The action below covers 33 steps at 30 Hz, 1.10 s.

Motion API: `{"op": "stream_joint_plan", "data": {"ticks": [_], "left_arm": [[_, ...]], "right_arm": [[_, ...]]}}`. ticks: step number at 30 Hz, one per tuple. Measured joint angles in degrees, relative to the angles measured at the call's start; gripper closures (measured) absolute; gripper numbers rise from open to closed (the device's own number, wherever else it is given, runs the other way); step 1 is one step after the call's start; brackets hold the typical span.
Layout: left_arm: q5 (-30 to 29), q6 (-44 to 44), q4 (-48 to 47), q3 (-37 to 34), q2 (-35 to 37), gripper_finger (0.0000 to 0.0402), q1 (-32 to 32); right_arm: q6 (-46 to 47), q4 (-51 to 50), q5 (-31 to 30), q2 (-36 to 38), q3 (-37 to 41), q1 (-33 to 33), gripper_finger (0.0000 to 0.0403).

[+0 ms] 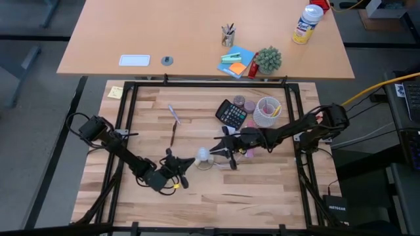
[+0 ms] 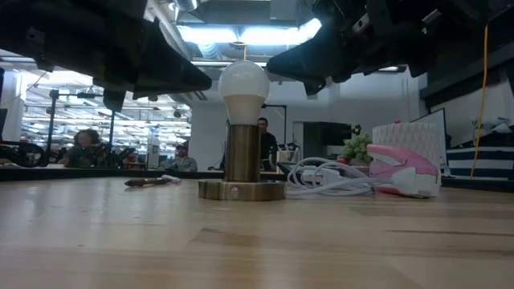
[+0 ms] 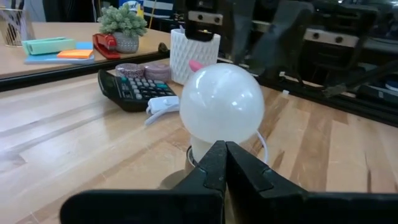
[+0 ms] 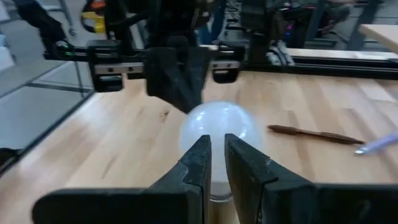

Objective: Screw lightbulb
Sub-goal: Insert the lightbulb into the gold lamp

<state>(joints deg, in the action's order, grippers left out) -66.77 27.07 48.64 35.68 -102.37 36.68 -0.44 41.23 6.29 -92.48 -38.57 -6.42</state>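
The butcher-block worktop [image 1: 262, 183] fills most of the scene, with the two dark arms meeting near its middle. The left gripper [image 1: 186, 172] sits just left of the lightbulb, its jaws clenched together on nothing. The right gripper [image 1: 224, 153] sits just right of the lightbulb, its jaws a narrow slit apart with nothing seen between them. To the far right lie a black calculator [image 1: 231, 113], a white ribbed cup [image 1: 266, 111] and a coil of white cord [image 2: 325, 178]. The lightbulb [image 2: 243, 86] stands upright between the two grippers at the worktop's centre: a smooth, frosted-white, rounded globe that narrows at its neck into a brassy cylindrical socket [image 2: 242, 152], which rises from a flat round base [image 2: 241, 190]. A brown pen [image 1: 173, 135] lies on the far side, to the left.
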Motion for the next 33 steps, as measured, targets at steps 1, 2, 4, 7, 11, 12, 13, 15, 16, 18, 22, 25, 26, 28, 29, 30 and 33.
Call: {"op": "stream_joint_plan", "data": {"ticks": [1, 2, 4, 7, 11, 12, 13, 15, 16, 18, 22, 25, 26, 28, 29, 30, 33], "left_arm": [[-0.03, 0.0, 0.0, 0.0, -0.01, 0.0401, 0.15], [-0.03, 0.0, 0.0, 0.0, -0.02, 0.0401, 0.27], [-0.01, 0.09, 0.02, 0.0, -0.02, 0.0402, 0.53], [0.0, 1.34, -0.04, 0.0, 0.0, 0.0401, 0.93], [0.33, 1.68, 0.03, 0.0, 0.0, 0.0401, 1.68], [0.78, 1.96, 0.19, 0.0, -0.01, 0.0402, 1.84], [1.16, 2.44, 0.23, 0.0, 0.0, 0.0401, 2.03], [1.79, 3.04, 0.0, 0.0, -0.01, 0.0401, 2.12], [1.98, 3.09, -0.06, 0.0, -0.02, 0.0401, 2.1], [2.04, 3.57, -0.02, 0.0, -0.02, 0.0401, 2.03], [2.13, 5.81, -0.02, 0.0, 0.0, 0.0401, 1.93], [4.62, 6.35, 0.11, 0.0, -0.01, 0.0402, 1.93], [5.57, 6.86, 0.25, 0.0, -0.01, 0.0401, 1.93], [7.35, 8.71, 0.33, 0.0, 0.0, 0.0401, 1.93], [8.18, 9.58, 0.33, 0.0, -0.01, 0.0401, 1.93], [8.93, 10.21, 0.31, 0.0, 0.0, 0.0401, 1.95], [9.82, 11.15, 0.31, 0.0, 0.0, 0.0402, 2.15]], "right_arm": [[-0.19, -0.64, -0.69, 0.54, 0.0, 0.0, 0.0352], [-0.25, -0.98, -1.04, 0.99, 0.0, 0.0, 0.0352], [-0.38, -1.61, -1.77, 1.89, 0.0, 0.02, 0.0352], [-1.53, -1.6, -3.56, 2.78, 0.0, 0.02, 0.0352], [-1.56, -1.72, -4.98, 3.36, 0.0, 0.02, 0.0352], [-1.56, -1.72, -5.67, 3.36, 0.0, 0.02, 0.0352], [-1.58, -1.72, -6.38, 3.36, 0.0, 0.02, 0.0352], [-1.58, -1.94, -7.45, 3.36, 0.0, 0.06, 0.0352], [-1.58, -2.12, -7.94, 3.36, 0.0, 0.07, 0.0352], [-1.56, -2.22, -8.69, 3.36, 0.0, 0.07, 0.0352], [-1.58, -2.22, -8.85, 3.36, 0.0, 0.07, 0.0352], [-1.58, -2.46, -8.85, 3.36, 0.0, 0.07, 0.0352], [-1.59, -2.48, -8.96, 3.36, 0.0, 0.07, 0.0352], [-2.53, -2.45, -10.12, 3.36, 0.0, 0.07, 0.0352], [-3.29, -2.44, -11.02, 3.36, 0.0, 0.07, 0.0352], [-4.1, -2.46, -11.77, 3.36, 0.0, 0.07, 0.0352], [-4.58, -2.36, -13.9, 3.36, 0.0, 0.07, 0.0352]]}}
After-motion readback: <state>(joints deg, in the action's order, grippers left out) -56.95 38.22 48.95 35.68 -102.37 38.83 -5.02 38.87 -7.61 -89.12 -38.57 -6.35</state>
